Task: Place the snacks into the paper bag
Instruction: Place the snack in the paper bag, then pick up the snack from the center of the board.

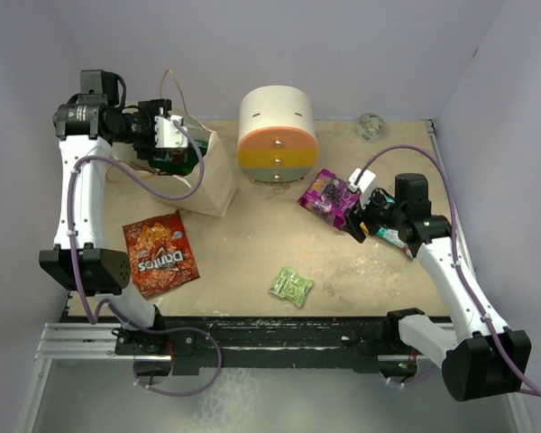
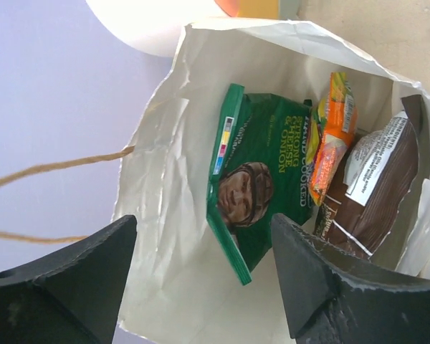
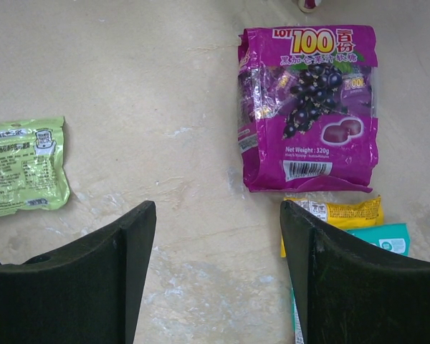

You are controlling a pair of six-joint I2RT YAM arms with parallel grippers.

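The cream paper bag (image 1: 212,185) stands at the back left, its mouth open in the left wrist view (image 2: 165,150). Inside it stand a green packet (image 2: 261,179), an orange packet (image 2: 331,140) and a brown packet (image 2: 376,197). My left gripper (image 1: 169,135) hangs over the bag's mouth, open and empty (image 2: 204,223). The Doritos packet (image 1: 160,253) and a lime-green packet (image 1: 291,285) lie flat on the table. My right gripper (image 1: 359,219) is open and empty (image 3: 216,211) above bare table, just short of the purple packet (image 3: 308,107). A yellow-orange packet (image 3: 337,213) and a teal packet (image 3: 381,236) lie partly behind its right finger.
A round white container (image 1: 277,133) with pastel drawers stands at the back centre. A small greyish object (image 1: 371,125) lies at the back right. The lime-green packet (image 3: 25,168) lies left of the right gripper. Pale walls enclose the table on three sides.
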